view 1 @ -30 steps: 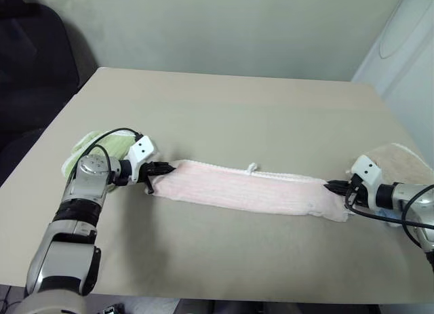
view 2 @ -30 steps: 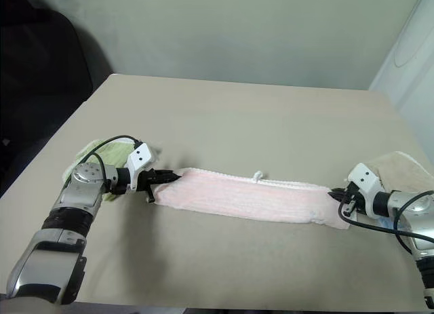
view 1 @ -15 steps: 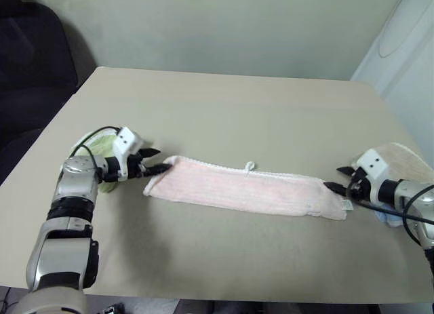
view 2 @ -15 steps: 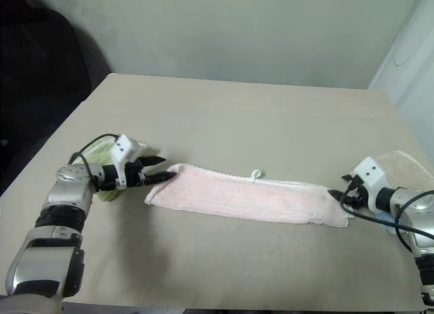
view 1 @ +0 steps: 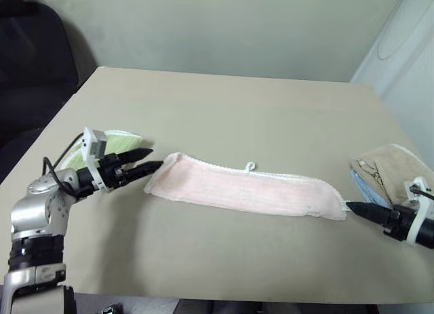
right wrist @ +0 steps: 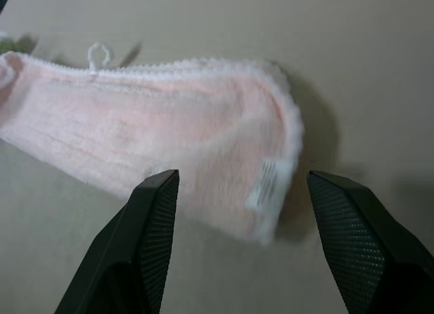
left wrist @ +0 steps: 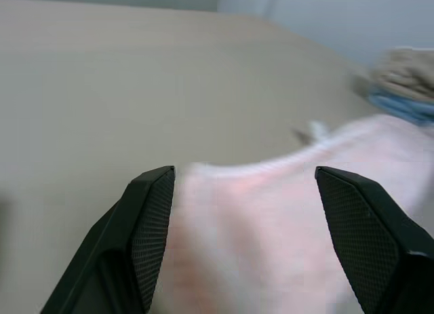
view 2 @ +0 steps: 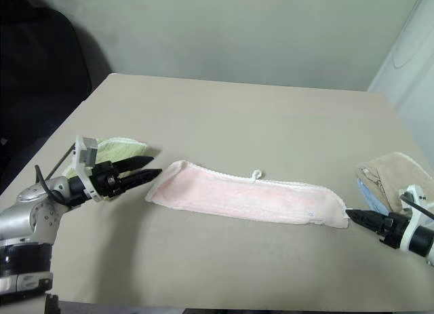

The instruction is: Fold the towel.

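Where the towel lies, it forms a long, narrow pink band flat on the worktop, stretched between the two pincers. Its white stitched edging runs along the far long side, and a small white loop stands out from that edge near the middle. A small white label sits near the end that faces the right pincer.

Left pincer: the fingers are spread wide and hold nothing. The tips point toward the near end of the towel and stand just beside it; contact cannot be confirmed. In the left wrist view, the pink cloth lies ahead of and between the two black fingers.

Right pincer: it points at the opposite end of the towel, with the tip just beside the rounded corner. In the right wrist view, both fingers stand wide apart, and the towel end with its label lies ahead of them. Nothing is gripped.

Light green ribbed towel: it lies bunched behind the left pincer, near the edge of the worktop.

Beige towel: it lies beyond the right pincer, folded over a blue cloth that shows beneath its edge.
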`<state>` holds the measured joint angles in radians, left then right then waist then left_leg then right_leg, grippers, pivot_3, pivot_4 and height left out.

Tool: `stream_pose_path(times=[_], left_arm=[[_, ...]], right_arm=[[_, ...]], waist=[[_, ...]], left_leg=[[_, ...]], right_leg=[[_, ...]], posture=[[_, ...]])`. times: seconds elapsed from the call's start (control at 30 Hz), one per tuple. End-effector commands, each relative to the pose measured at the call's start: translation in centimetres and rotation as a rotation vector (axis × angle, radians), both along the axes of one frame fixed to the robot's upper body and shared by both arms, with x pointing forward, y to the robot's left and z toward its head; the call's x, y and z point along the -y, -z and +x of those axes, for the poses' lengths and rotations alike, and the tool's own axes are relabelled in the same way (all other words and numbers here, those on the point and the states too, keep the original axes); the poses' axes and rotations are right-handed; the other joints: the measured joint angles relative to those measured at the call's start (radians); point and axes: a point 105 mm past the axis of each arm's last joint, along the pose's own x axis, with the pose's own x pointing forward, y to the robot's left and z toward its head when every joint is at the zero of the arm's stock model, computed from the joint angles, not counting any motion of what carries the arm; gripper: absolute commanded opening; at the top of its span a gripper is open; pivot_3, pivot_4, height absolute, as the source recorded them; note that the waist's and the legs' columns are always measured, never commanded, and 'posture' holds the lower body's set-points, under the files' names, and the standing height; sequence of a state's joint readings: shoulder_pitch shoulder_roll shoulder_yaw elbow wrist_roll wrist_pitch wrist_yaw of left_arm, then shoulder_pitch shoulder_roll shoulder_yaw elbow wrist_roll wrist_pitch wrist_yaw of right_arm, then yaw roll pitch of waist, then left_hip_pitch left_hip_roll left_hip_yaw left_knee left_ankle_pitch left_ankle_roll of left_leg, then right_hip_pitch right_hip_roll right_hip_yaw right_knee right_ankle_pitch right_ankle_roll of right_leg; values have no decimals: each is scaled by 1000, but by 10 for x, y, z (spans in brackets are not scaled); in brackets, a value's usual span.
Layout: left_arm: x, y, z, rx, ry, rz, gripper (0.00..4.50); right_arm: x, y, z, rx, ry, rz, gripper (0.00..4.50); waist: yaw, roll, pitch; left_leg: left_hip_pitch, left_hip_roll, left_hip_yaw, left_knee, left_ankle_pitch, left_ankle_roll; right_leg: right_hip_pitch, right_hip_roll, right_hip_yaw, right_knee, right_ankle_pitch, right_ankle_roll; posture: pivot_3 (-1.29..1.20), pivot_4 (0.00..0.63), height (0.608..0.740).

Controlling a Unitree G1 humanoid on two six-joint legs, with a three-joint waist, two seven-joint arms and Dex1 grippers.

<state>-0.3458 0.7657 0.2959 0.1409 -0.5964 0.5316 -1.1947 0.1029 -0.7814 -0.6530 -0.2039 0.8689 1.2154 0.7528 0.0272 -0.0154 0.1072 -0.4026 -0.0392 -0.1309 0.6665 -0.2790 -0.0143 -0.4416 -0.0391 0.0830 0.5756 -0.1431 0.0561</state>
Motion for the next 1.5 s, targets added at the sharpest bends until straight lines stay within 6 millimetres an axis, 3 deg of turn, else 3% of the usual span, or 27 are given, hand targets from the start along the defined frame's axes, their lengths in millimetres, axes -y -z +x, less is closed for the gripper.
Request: stream_pose_path(times=[0.03, 0.17, 0.27, 0.7, 0.83, 1.03, 1.23, 1.37, 1.5], left_arm=[[18, -6, -14, 19, 97, 42, 3579], [25, 7, -16, -11, 120, 91, 3579], [27, 8, -15, -15, 118, 87, 3579], [43, 11, -14, -17, 134, 64, 3579], [41, 11, -16, -15, 112, 64, 3579], [33, 14, -18, -16, 67, 73, 3579], [31, 13, -14, -4, 44, 72, 3579], [33, 13, -10, 5, 42, 66, 3579], [39, 13, -5, 12, 48, 58, 3579]], right_arm=[[-2, -4, -6, -12, 37, 59, 3159], [-8, 17, -13, -102, 82, 108, 3159], [-10, 21, -10, -109, 115, 146, 3159], [-35, 25, 53, -65, 232, 320, 3159], [-34, 25, 54, -69, 252, 321, 2242], [-22, -1, 52, 18, 243, 303, 65], [-38, -58, 53, 206, 39, 9, 28], [-65, -91, 61, 310, -120, -119, 28], [-104, -91, 67, 302, -287, -248, 28]], waist=[[0, 1, 0], [0, 2, 0], [0, 2, -1], [-10, 0, -2], [-9, 1, -3], [-6, 1, -2], [-4, 5, -2], [-7, 5, -2], [-9, 5, -2]], left_leg=[[0, 0, 0, 0, 0, 0], [0, 0, 0, 0, -1, 0], [0, 0, 0, 0, -2, 0], [3, 0, 0, -1, -3, 1], [3, 0, 0, -1, -3, 1], [2, 0, 0, -1, -4, 0], [1, -1, 0, -1, -4, 0], [1, 0, 0, -2, -4, -1], [2, 0, 0, -2, -3, 0]], right_leg=[[0, 0, 1, 0, 0, 0], [0, 0, 1, 1, -1, -1], [-2, 0, 1, 1, 0, -2], [-2, 0, 0, 2, 6, -12], [-2, 0, 0, 2, 7, -13], [-2, -1, 0, 2, 7, -13], [-2, -1, 1, 2, 6, -13], [-2, -1, 0, 2, 6, -12], [-2, -1, 0, 2, 6, -12]], posture=[[0, 150, 740], [0, 150, 740], [0, 150, 740], [0, 150, 740], [0, 150, 740], [0, 150, 740], [0, 150, 740], [0, 150, 740], [0, 150, 740]])
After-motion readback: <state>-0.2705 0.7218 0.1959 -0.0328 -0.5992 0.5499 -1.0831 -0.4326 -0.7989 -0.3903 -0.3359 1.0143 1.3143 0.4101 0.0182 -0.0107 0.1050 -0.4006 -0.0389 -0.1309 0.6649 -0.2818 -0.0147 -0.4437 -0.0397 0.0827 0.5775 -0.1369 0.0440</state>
